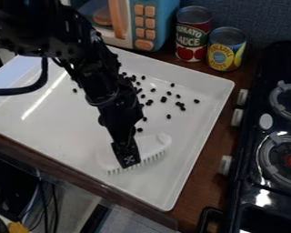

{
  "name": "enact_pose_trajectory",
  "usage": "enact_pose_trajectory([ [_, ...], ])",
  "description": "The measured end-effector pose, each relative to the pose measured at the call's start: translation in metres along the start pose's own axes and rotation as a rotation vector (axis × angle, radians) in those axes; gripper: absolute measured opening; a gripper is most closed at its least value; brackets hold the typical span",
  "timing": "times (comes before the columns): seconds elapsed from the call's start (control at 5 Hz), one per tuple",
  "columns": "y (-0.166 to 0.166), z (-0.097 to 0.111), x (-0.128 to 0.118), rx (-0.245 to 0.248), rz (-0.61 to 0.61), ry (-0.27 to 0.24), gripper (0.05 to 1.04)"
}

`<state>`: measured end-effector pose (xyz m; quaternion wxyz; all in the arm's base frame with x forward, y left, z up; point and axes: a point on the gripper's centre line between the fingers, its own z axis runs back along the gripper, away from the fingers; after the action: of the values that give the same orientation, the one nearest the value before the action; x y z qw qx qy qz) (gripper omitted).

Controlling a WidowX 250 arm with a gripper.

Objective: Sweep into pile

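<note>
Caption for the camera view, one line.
Black two-finger gripper at a white bristled brush on a white rectangular tray, small black beans scattered beyond.

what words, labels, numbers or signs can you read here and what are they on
"TOMATO SAUCE", on the taller can
"PINEAPPLE", on the shorter can; the line under it is too blurred to be sure of
White mark low on the black gripper: too small to make out as a letter or sign
Buttons on the toy microwave: no marking I can read
</note>
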<state>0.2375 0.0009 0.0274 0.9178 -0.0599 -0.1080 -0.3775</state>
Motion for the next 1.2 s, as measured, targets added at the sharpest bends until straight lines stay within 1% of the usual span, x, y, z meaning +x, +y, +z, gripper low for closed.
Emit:
enact_pose_trajectory([
  [0.2, 0.010, -0.003, 0.008, 0.001, 0.026, -0.004, 0.720],
  [0.4, 0.020, -0.007, 0.012, 0.008, 0.039, 0.009, 0.720],
  [0.6, 0.033, -0.007, 0.014, 0.023, 0.052, 0.005, 0.720],
  [1.2, 0.072, 0.001, -0.008, 0.027, 0.152, 0.007, 0.720],
])
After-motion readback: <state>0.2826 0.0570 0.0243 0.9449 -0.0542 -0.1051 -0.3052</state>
